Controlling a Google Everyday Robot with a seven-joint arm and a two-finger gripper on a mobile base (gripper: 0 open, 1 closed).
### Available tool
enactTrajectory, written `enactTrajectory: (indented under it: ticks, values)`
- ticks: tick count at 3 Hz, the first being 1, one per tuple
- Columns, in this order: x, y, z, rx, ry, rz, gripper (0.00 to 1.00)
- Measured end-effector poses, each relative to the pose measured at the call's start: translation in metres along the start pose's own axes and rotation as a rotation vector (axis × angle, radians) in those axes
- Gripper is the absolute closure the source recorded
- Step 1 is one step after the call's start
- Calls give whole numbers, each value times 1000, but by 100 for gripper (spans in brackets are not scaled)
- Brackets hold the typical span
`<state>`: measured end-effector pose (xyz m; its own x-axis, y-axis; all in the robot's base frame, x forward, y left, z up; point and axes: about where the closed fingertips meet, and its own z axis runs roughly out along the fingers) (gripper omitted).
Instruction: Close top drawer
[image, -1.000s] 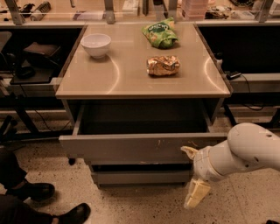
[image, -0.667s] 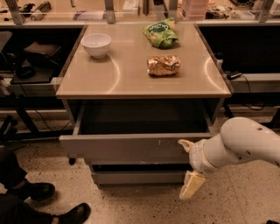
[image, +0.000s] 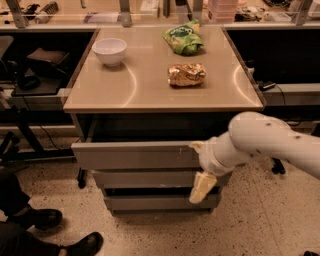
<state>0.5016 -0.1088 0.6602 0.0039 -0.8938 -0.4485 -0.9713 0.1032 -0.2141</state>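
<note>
The top drawer (image: 135, 156) is a wide grey metal drawer under the tan table top (image: 150, 90). It stands partly pulled out, and its dark inside shows behind the flat front. My gripper (image: 198, 166) is at the right part of the drawer front, with the white arm reaching in from the right. One pale finger (image: 194, 146) is at the front's top edge and the other (image: 202, 187) hangs below it, so the gripper is open and holds nothing. The arm hides the right end of the front.
Two shorter grey drawer fronts (image: 145, 178) sit below the top drawer. A white bowl (image: 110, 51), a green bag (image: 184, 39) and a brown snack bag (image: 186, 75) lie on the table. A person's black shoes (image: 40, 218) are at lower left. Dark desks flank the table.
My arm has moved left and up onto the drawer front. The top drawer's front has gone further in, and less of its inside shows.
</note>
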Motion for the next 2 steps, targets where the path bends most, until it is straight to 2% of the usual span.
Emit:
enactTrajectory:
  ticks: [1,2]
  values:
    - [-12,-10,2,9,-2,-16,0]
    - [-50,-44,11,45,-28,-65,0]
